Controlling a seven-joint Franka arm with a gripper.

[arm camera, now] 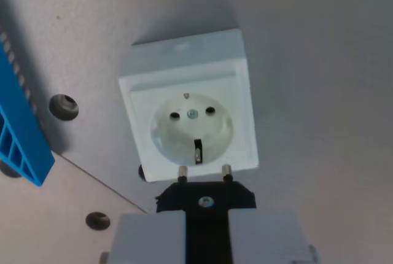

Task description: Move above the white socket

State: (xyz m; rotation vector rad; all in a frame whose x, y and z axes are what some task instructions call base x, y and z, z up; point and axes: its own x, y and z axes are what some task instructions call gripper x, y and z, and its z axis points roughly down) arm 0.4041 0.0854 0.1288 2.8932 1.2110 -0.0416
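Observation:
A white square socket (190, 107) sits on the grey surface in the middle of the wrist view, with a round recess, two pin holes and a centre screw. My gripper (207, 230) is at the bottom centre, its two pale fingers (150, 236) shut on a black plug (206, 196). The plug's two metal pins (182, 172) point toward the socket's near edge and overlap its lower rim in this view. The plug sits just below the socket's recess in the picture.
A blue plastic part (21, 132) with ribs stands at the wrist view's left. The grey plate has holes (63, 105) and a seam (98, 187) running diagonally at lower left.

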